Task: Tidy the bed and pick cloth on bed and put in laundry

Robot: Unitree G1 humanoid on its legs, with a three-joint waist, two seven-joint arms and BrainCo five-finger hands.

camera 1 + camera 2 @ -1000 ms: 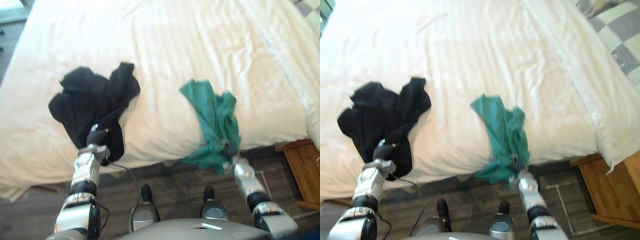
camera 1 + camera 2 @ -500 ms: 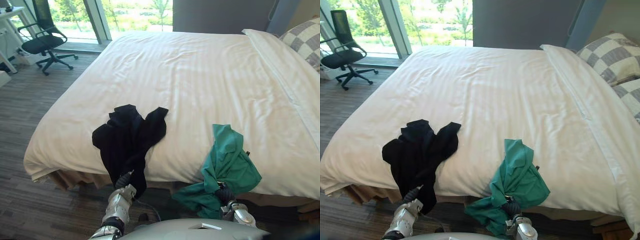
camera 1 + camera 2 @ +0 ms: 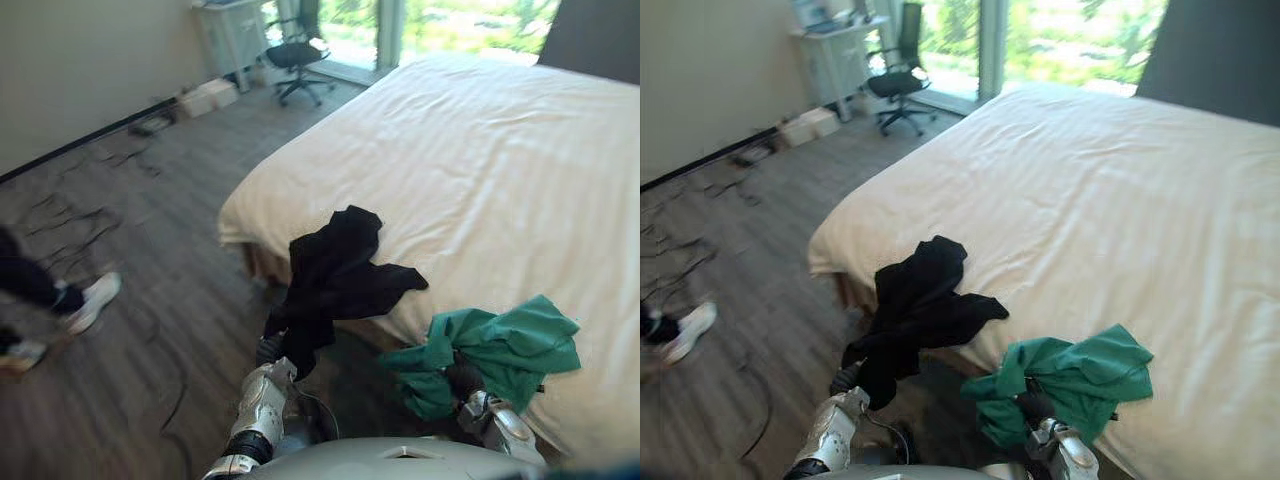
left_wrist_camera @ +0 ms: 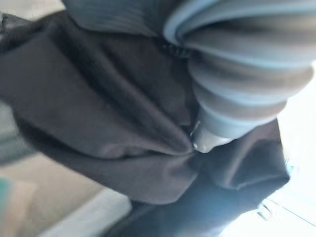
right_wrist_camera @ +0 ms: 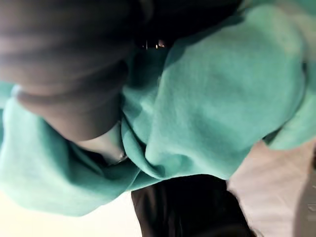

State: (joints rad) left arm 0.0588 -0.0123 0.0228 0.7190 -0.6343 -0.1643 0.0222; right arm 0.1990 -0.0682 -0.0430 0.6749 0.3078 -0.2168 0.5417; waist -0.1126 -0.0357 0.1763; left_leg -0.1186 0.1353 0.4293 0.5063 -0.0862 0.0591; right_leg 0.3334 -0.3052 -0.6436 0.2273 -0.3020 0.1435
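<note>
- The left hand [image 3: 270,352] pinches the black cloth [image 3: 335,270], which trails off the near edge of the bed [image 3: 500,150].
- The right hand [image 3: 462,380] clutches the green cloth [image 3: 510,345], bunched at that same edge.
- Both cloths are being lifted away; the next move is likely to carry them to the laundry.

Daylight enters through window [image 3: 1070,45] beyond bed [image 3: 1120,190]; glare on panes, bed top washed pale. Dimmer floor [image 3: 150,250], faint sheen. Close up, black cloth [image 4: 98,113] deep in shadow, white glare behind; green cloth [image 5: 222,94] evenly lit.
</note>
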